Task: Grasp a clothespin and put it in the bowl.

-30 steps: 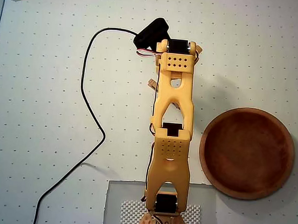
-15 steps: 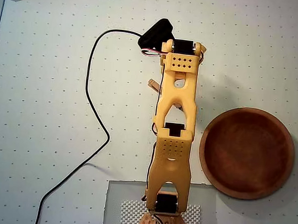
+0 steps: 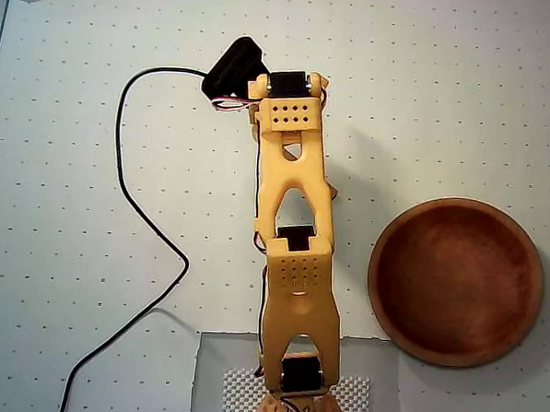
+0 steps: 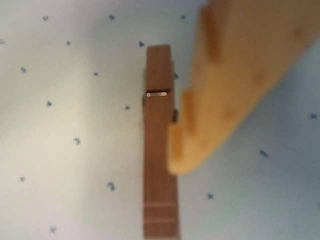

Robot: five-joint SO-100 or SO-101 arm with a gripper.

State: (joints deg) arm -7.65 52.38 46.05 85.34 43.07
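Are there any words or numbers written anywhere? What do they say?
No words, numbers or brand names can be read in either view.
The table has only a printed grid of small dark dots; in the wrist view they look like blurry marks, not letters.
The clothespin, the bowl and the yellow arm show no writing.

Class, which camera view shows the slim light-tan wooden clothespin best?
The wrist view: the slim light-tan wooden clothespin fills the frame lengthwise, its metal spring visible, beside one orange finger. In the overhead view, the yellow arm hides most of it.
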